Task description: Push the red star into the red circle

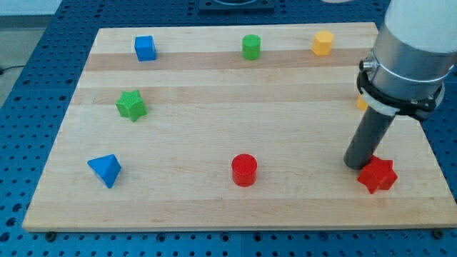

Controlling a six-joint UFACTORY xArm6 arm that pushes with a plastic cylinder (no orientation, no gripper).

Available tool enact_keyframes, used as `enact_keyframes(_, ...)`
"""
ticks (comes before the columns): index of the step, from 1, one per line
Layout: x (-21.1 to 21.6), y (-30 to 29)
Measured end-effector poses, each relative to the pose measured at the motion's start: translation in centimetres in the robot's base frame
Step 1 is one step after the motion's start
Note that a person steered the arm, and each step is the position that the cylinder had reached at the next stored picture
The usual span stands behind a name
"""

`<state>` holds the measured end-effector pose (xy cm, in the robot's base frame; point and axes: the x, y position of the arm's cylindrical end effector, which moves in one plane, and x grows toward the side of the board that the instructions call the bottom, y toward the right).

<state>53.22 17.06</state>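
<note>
**Red star at tip, circle well to the left**

Red star (377, 175) was observed near the table's (214, 207) lower right corner, lying flat. The rod's tip (357, 165) was found just beside the star's upper left edge, apparently touching it. No pincer was fitted; only a plain rod was present, so no spread or pinching state could be recorded.

Red circle (244, 170) was noted well apart from the star, toward the view's left, at nearly the same height in the view.

Judgement: the tip was on the wrong side for the push. It should be brought round to the star's right side and the push directed leftward through the star's middle, so that the star is not spun off line by an off-centre contact. A slow, straight stroke was considered best.

Star appearance: bright red, points short and blunt, smooth top face, low in profile. A small orange block (362, 103) was partly hidden behind the rod.
</note>
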Motion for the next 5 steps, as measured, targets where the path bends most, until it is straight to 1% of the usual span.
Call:
enact_keyframes(1, 0.0, -0.9)
enact_keyframes(2, -0.6, -0.7)
enact_keyframes(3, -2.1, 2.2)
enact_keyframes(4, -2.2, 6.8)
enact_keyframes(5, -0.2, 13.2)
